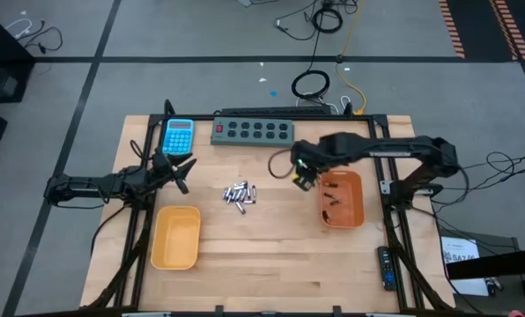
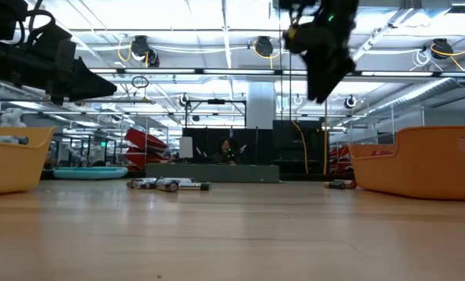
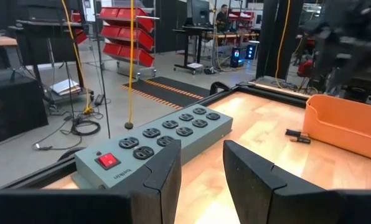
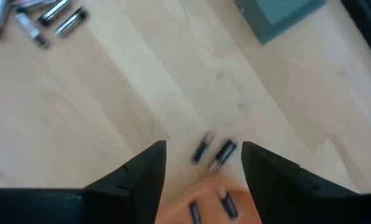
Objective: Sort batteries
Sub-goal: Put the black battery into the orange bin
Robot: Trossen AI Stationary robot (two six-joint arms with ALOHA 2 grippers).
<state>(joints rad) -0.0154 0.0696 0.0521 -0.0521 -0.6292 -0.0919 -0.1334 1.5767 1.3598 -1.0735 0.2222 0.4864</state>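
Pale wooden tabletop (image 1: pixel 271 251) fills a dark metal frame, with a grey power strip (image 1: pixel 253 130) and a blue calculator (image 1: pixel 178 136) along its far edge; a cluster of small silvery-grey and dark cylindrical batteries (image 1: pixel 240 194) lies near the middle, between a yellow plastic tray (image 1: pixel 176 238) on the left and an orange plastic tray (image 1: pixel 343 199) on the right that already holds a few dark cells; two more dark cells (image 4: pixel 213 150) lie on the wood just beside that tray's rim, almost under the right gripper (image 1: pixel 303 173); its fingers are spread and empty, hovering above the table between pile and tray; the pile lies to that gripper's left, cells pointing various ways; the left gripper (image 1: pixel 179 169), fingers also apart and empty, waits near the calculator, about as near the pile.
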